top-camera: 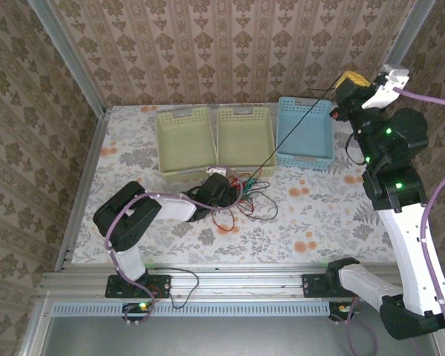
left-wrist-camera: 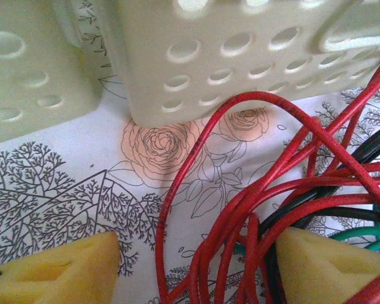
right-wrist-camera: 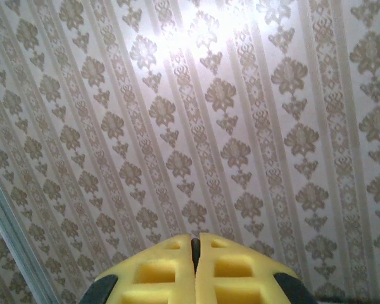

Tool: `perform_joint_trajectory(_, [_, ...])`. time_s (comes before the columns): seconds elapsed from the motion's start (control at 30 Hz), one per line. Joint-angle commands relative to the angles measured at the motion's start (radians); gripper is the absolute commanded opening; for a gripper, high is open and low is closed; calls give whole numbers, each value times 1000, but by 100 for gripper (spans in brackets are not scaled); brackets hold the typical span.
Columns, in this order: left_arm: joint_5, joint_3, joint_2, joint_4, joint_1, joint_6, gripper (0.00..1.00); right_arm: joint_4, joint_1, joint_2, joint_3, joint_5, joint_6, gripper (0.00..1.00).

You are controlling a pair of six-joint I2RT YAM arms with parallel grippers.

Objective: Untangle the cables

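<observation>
The cables point(top-camera: 241, 199) lie in a red, black and teal tangle on the flowered tablecloth just in front of the baskets. My left gripper point(top-camera: 226, 185) is low over the tangle and open. In the left wrist view several red strands point(left-wrist-camera: 240, 202) run between its yellow fingertips point(left-wrist-camera: 329, 266), with black and teal strands by the right one. My right gripper point(top-camera: 354, 80) is raised high at the back right, shut on a black cable point(top-camera: 297, 128) that stretches taut from the tangle up to it. A dark sliver of that cable shows between its closed pads point(right-wrist-camera: 171, 272).
Two pale yellow-green baskets point(top-camera: 184, 113) point(top-camera: 245, 111) and a blue basket point(top-camera: 305, 157) stand in a row at the back of the table. The basket walls point(left-wrist-camera: 240, 57) are close ahead of my left gripper. Bare tablecloth lies to the left and right of the tangle.
</observation>
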Motion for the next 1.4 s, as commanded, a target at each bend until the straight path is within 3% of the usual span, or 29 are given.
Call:
perform_joint_trajectory(0.0, [-55, -52, 29, -179, -4, 18, 67, 164, -46, -4, 109, -59, -17, 0])
perform_joint_trajectory(0.2, [-121, -51, 45, -256, -9, -22, 65, 248, -82, -23, 157, 22, -54, 0])
perform_joint_trajectory(0.3, [-130, -54, 54, -271, -12, -28, 59, 253, -93, -27, 172, 60, -77, 0])
perform_joint_trajectory(0.43, [-125, -60, 68, -270, -12, -28, 33, 228, -106, -32, 180, 88, -72, 0])
perform_joint_trajectory(0.53, [-131, -65, 72, -278, -12, -36, 22, 203, -117, -40, 179, 162, -53, 0])
perform_joint_trajectory(0.8, [-211, -78, 55, -385, -12, -129, 27, 209, -168, -101, 118, 493, -2, 0])
perform_joint_trajectory(0.93, [-268, -86, 55, -459, -10, -204, 38, 177, -214, -115, 113, 544, 42, 0])
perform_joint_trajectory(1.07, [-284, -94, 63, -492, -4, -243, 58, 128, -251, -116, 121, 539, 85, 0])
perform_joint_trajectory(1.17, [-277, -105, 67, -494, 5, -261, 61, 80, -277, -106, 136, 504, 128, 0])
perform_joint_trajectory(1.2, [-274, -109, 68, -491, 6, -263, 60, 69, -286, -100, 143, 477, 138, 0])
perform_joint_trajectory(1.27, [-264, -114, 67, -473, 8, -253, 49, 55, -301, -81, 161, 349, 140, 0])
perform_joint_trajectory(1.37, [-234, -118, 64, -416, 3, -201, 29, -32, -305, -2, 254, 22, 134, 0])
